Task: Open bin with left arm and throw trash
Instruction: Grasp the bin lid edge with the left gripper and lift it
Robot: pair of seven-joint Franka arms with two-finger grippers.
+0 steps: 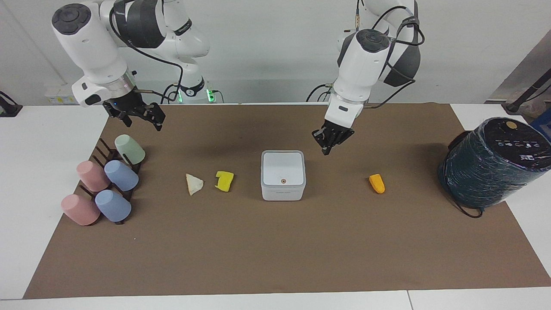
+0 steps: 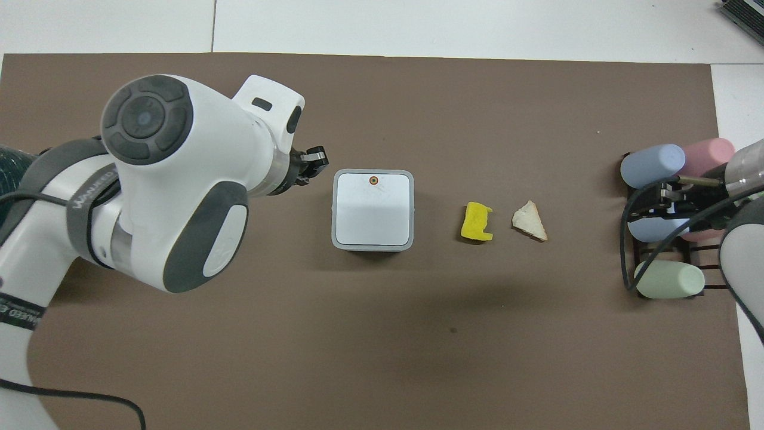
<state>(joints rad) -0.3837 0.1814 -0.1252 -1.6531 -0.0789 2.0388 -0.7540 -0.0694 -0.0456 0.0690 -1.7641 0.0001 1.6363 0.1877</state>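
- On the desk (image 1: 275,258), the bin (image 1: 283,174) sits mid-mat with its lid down. The orange dot (image 1: 283,181) is on the lid edge farther from the robots, so I judge that edge to be the opening side and the hinge to lie on the nearer one.
- Left arm (image 1: 366,56) reaches in from its own end. Its end effector (image 1: 328,146) hangs in the air, fingertips pressed together and holding nothing, just off the bin's corner farthest from the robots on the left arm's side.
- From that end effector the bin lies below and toward the right arm's end. The dot lies toward the right arm's end from it.
- Right end effector (image 1: 140,118) waits, fingers spread and empty, over the cup rack (image 1: 109,178), well apart from the bin. The left one is clearly the nearer.
- Trash is untouched on the desk. The orange lump (image 1: 377,183) lies out toward the left arm's end, away from the bin. The yellow chunk (image 1: 224,181) and the wedge (image 1: 194,184) lie past the bin, toward the right arm's end.
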